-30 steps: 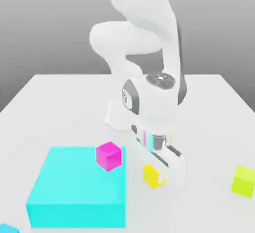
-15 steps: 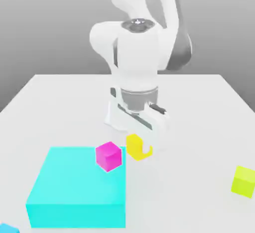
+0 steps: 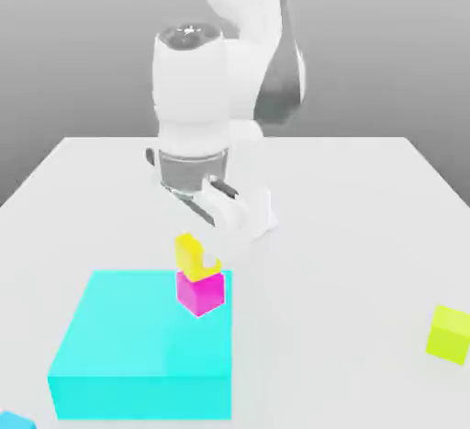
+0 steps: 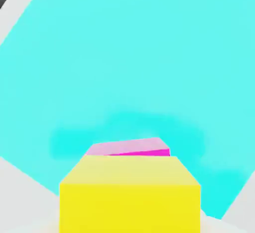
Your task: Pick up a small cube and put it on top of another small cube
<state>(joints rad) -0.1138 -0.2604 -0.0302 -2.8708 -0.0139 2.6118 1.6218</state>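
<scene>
The small yellow cube [image 3: 188, 253] is directly on top of the small magenta cube [image 3: 202, 293], shifted slightly toward the exterior view's left. The magenta cube stands on the far right corner of a large flat cyan block [image 3: 128, 344]. My gripper [image 3: 200, 260] hangs down from the white arm and is right at the yellow cube. In the hand view the yellow cube [image 4: 129, 197] is close up, with a strip of the magenta cube [image 4: 134, 148] showing behind it over the cyan block [image 4: 124, 52].
A slightly larger lime cube [image 3: 450, 333] lies on the white table [image 3: 367, 234] at the exterior view's right. A small cyan cube [image 3: 13, 421] peeks in at the lower left corner.
The arm lifted the yellow cube off the table and carried it to the exterior view's left, ending on top of the magenta cube. The hand also turned as it moved.
</scene>
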